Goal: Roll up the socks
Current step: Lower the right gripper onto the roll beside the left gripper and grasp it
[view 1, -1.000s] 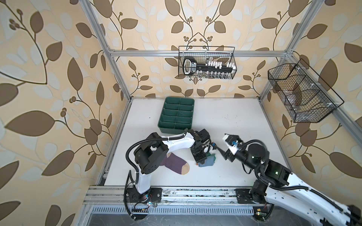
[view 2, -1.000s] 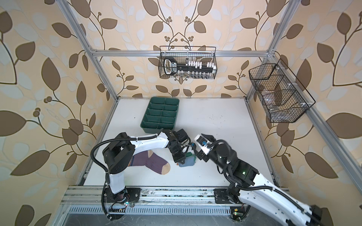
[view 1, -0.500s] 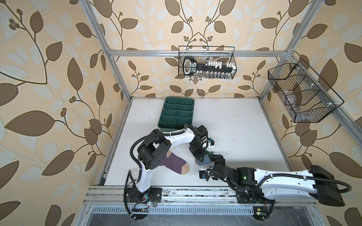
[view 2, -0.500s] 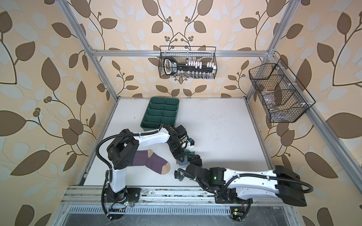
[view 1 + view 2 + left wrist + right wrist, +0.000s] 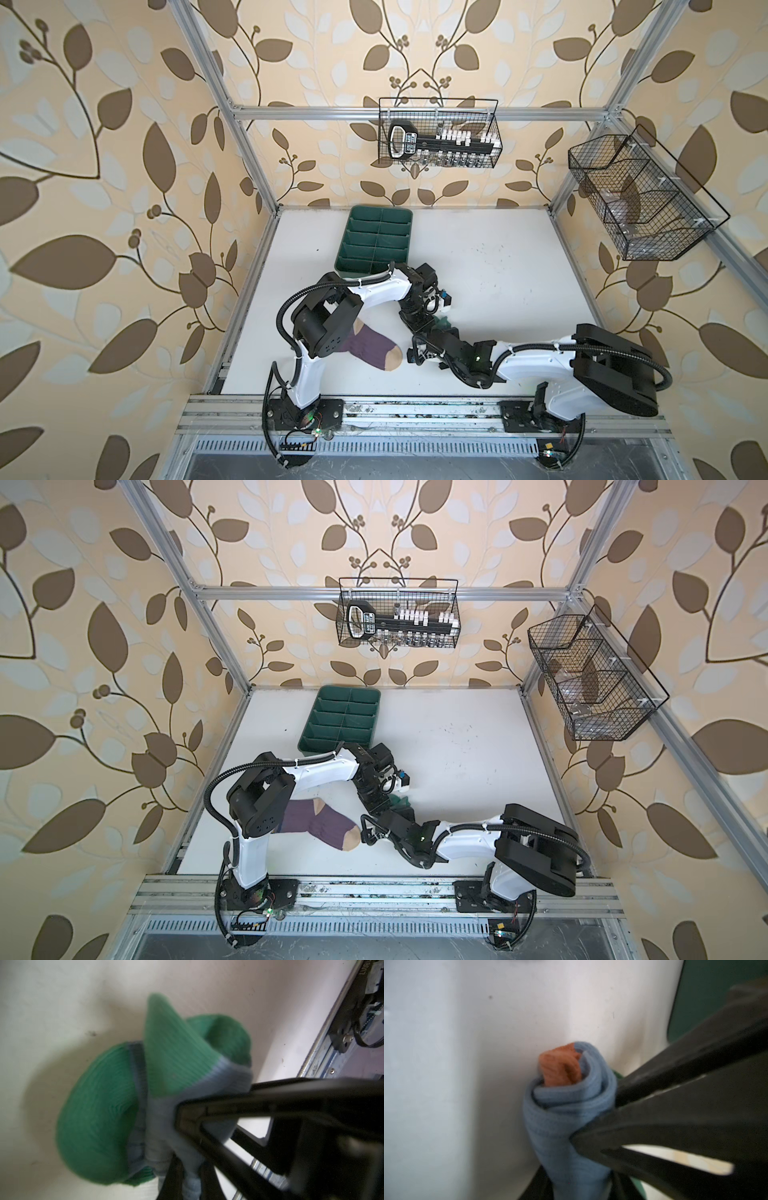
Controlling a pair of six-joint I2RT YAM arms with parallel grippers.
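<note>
The left jaws are clamped on the rolled grey-blue sock (image 5: 560,1122) and the right jaws are closing on it, while the purple sock (image 5: 370,347) lies flat on the desk (image 5: 519,257) nearby.

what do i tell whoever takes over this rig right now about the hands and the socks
Left hand: shut on the grey-blue sock, pinching it by its green toe end.
Right hand: closing on the same sock's rolled end, orange cuff at the core.
Purple sock: flat and unrolled on the table, partly under the left arm.
Done: grey-blue sock mostly rolled.
Left: probably secure and release that roll, then roll the purple sock.
</note>
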